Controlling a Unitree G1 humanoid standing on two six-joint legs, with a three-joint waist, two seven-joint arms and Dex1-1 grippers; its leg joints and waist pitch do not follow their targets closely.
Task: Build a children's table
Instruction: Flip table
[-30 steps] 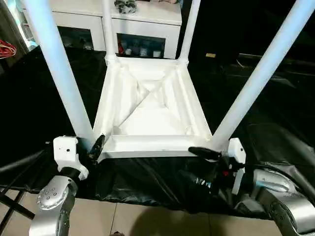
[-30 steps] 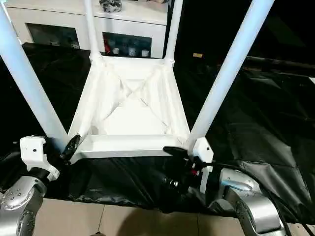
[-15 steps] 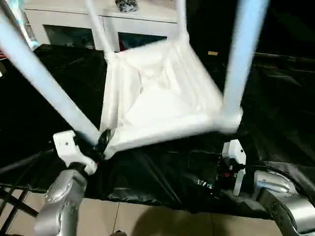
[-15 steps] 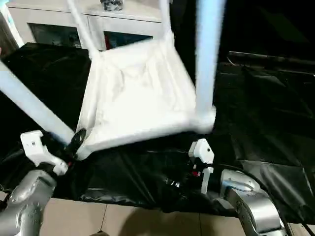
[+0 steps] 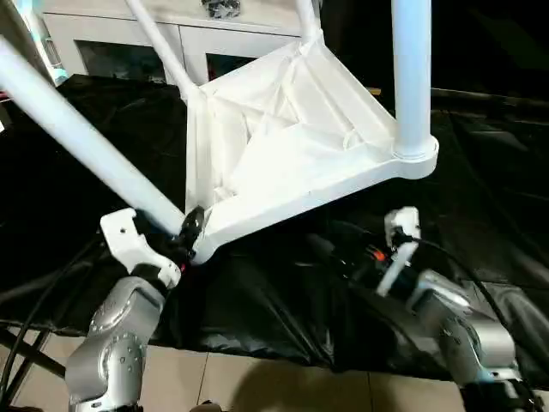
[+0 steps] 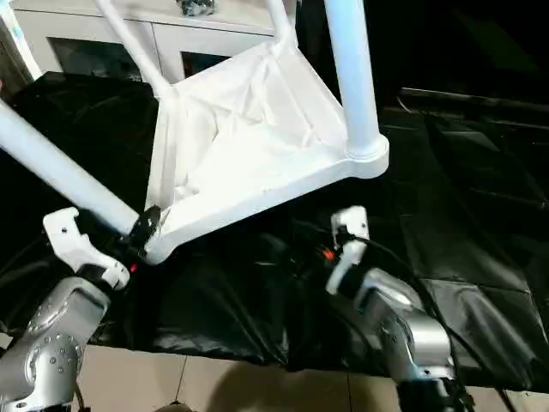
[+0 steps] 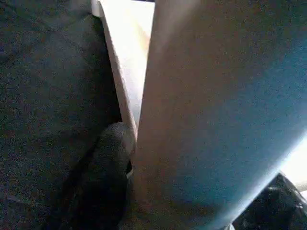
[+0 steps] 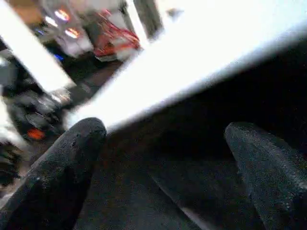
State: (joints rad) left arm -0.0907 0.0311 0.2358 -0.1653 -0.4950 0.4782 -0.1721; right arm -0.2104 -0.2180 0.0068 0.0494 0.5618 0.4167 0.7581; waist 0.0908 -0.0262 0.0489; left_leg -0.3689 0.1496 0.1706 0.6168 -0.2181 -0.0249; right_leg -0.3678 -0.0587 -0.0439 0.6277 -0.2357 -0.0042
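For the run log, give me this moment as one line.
table: upside down, tilted, right corner raised | left gripper: clamped on near-left leg | right gripper: open, empty, under tabletop

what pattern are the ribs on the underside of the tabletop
White ribs crossing in an X on the tabletop, clearest in the left eye view.

1. This looks like an indoor robot test room or lab, dressed with household furniture rather than a lived-in home.
2. Beyond the left hand (image 5: 190, 225), a white cabinet (image 5: 184, 26) with glass doors stands against the far wall, small items behind the glass.
3. Black plastic sheeting (image 5: 274, 300) covers the work surface under both hands.
4. Beige floor tiles (image 5: 257, 382) lie nearest the robot.
5. Loose black cables (image 5: 34, 300) trail beside the left forearm.
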